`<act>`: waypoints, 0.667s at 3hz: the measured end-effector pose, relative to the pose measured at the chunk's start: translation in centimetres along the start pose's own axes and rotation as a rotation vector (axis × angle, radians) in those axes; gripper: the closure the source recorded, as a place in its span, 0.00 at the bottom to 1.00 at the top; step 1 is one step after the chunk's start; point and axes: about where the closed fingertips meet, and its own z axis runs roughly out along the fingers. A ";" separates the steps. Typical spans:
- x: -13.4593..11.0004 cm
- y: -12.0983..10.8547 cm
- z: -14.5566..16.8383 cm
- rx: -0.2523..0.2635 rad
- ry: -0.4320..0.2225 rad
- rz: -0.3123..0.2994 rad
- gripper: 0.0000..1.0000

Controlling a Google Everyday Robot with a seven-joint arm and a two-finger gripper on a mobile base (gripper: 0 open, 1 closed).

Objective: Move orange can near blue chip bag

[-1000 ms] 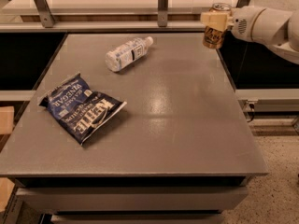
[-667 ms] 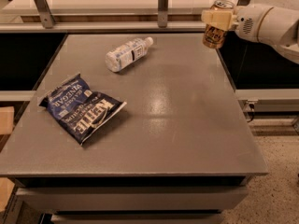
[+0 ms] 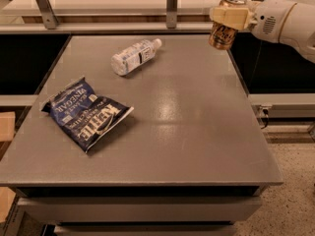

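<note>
Currently in the carry step, with the placing not yet done. Grips the small orange-gold metal drink can (image 3: 222,35) in the tan two-finger gripper (image 3: 227,17), fingers closed around its upper body just under the silver top. Holds it off the surface, slightly tilted, above the far right corner of the flat grey table (image 3: 197,132). Sits well apart from the target, the crinkled dark blue chip bag with white lettering (image 3: 86,113), which lies flat on the near left part of the table. Has a clear plastic bottle with a white label (image 3: 134,56) on its side at the far middle, a little to the far side of the straight line from can to bag.

Next, probably calls for a long sweep leftward and nearer across the table, high enough to pass the bottle. Then needs a lowering onto bare surface just beside the bag, base down, not on its pale crinkled edge. Only then should open the fingers and draw back without tipping the can.
</note>
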 end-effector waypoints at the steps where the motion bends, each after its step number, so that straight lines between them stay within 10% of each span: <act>1: -0.6 1.7 -0.1 -0.064 0.012 -0.022 1.00; 2: -1.0 3.6 -0.3 -0.114 0.039 -0.052 1.00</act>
